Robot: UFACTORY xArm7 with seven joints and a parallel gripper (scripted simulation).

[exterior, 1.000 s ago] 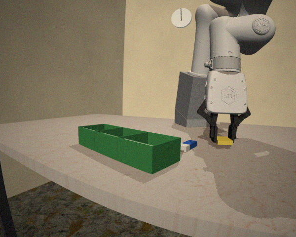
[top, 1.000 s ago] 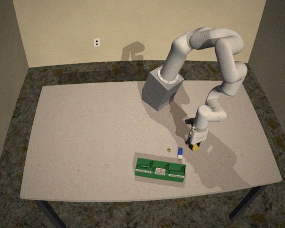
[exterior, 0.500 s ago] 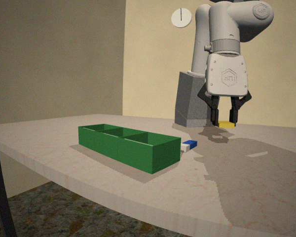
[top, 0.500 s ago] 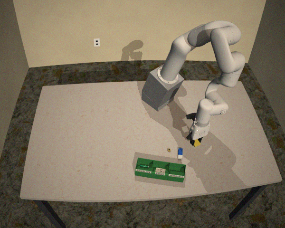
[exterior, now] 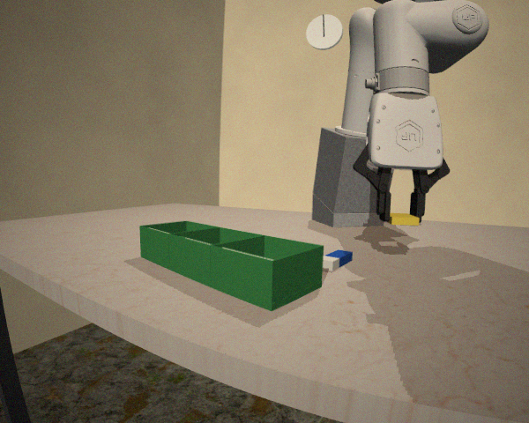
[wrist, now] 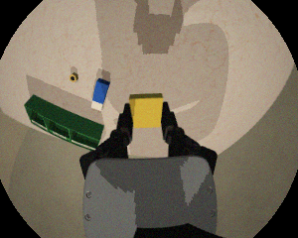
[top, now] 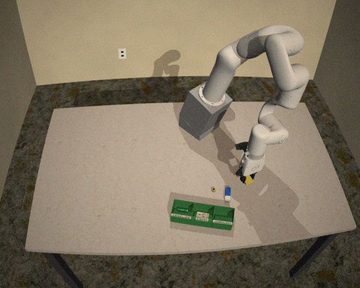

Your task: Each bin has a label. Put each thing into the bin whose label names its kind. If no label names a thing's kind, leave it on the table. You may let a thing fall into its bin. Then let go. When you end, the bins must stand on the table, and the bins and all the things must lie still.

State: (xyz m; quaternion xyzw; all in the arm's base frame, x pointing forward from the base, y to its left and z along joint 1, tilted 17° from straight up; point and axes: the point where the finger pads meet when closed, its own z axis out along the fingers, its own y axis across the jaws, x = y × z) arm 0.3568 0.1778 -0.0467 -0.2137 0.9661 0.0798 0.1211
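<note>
Currently the carrying step is in hand, and doing it well depends on where the load is released. A little to the left of the gripper (top: 248, 179), and lower in the top view, stands the green three-compartment bin row (top: 174, 218) with white label strips along its front wall; the wording on the labels is too small to read. Its leftmost compartment holds a slim green item (top: 182, 209), the middle one two pale cubes (top: 202, 214), and the compartment nearest the gripper appears unoccupied. Between the bins and the gripper lie a tiny yellow-and-dark object (top: 213, 189) and, closer, a blue-and-white rectangular block (top: 227, 192), both on the table (top: 96, 161).

The gripper is clamped on a flat yellow rectangular block (exterior: 404, 219), one finger on each long side, and the block hangs above its own shadow, clear of the table.

Recommended procedure:
1. Maintain the present height; it looks sufficient to pass over the blue-and-white block and the bin wall.
2. Confirm which label names the yellow block's kind.
3. Centre the block over that compartment before release; a short drop is permitted.
4. Avoid nudging the bin walls.
</note>
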